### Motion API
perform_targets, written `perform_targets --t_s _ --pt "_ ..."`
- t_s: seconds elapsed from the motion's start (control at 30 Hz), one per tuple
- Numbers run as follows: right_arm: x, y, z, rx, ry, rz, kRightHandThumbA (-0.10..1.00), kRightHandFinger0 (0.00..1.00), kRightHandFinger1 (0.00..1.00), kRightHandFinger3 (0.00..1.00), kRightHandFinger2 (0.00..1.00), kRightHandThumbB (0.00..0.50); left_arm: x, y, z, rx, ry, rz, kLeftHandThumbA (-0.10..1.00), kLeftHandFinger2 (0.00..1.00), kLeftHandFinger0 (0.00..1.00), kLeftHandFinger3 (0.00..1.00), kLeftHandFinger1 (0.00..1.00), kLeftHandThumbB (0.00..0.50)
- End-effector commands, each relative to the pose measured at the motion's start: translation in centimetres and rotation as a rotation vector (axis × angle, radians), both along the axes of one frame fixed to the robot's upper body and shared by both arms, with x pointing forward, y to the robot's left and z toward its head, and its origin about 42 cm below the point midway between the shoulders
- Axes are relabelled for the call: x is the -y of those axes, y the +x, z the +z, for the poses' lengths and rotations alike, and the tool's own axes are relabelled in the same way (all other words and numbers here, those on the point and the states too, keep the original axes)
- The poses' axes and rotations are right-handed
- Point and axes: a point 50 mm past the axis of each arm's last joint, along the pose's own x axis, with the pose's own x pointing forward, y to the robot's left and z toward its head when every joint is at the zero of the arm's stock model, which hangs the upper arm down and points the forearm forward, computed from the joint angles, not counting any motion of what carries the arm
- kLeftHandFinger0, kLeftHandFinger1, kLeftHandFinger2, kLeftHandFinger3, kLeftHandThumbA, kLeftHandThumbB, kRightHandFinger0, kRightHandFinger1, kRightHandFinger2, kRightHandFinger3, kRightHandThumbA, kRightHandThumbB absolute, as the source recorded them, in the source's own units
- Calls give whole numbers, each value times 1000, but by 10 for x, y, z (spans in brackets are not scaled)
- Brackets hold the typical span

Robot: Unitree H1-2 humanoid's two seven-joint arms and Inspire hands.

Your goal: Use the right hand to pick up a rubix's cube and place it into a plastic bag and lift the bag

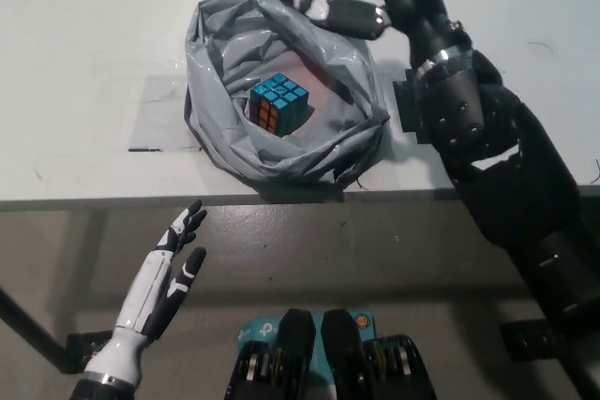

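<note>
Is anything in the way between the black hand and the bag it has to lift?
Nothing visible is. The right hand is at the far rim of the plastic bag, with no other object between them. The rubik's cube already sits inside the bag. The left hand rests low, below the table's edge.

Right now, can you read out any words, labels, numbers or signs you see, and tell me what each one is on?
None can be read.
The cube in the bag shows only plain coloured squares.
The table carries no print.
</note>
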Motion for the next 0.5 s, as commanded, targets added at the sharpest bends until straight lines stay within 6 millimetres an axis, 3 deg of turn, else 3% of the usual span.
perform_targets --t_s 0.0,0.27,0.47 --pt "12 14 4 -12 -95 -115 824 1000 1000 1000 1000 500 -2 1 10 52 18 -20 1000 1000 1000 1000 1000 79" --pt "19 33 -31 -125 -140 -180 702 1000 1000 1000 1000 500 -2 3 9 58 28 -25 1000 1000 1000 1000 1000 64" --pt "15 42 -50 -204 -168 -179 750 1000 1000 1000 1000 500 -2 3 9 59 30 -24 1000 1000 1000 1000 1000 65"
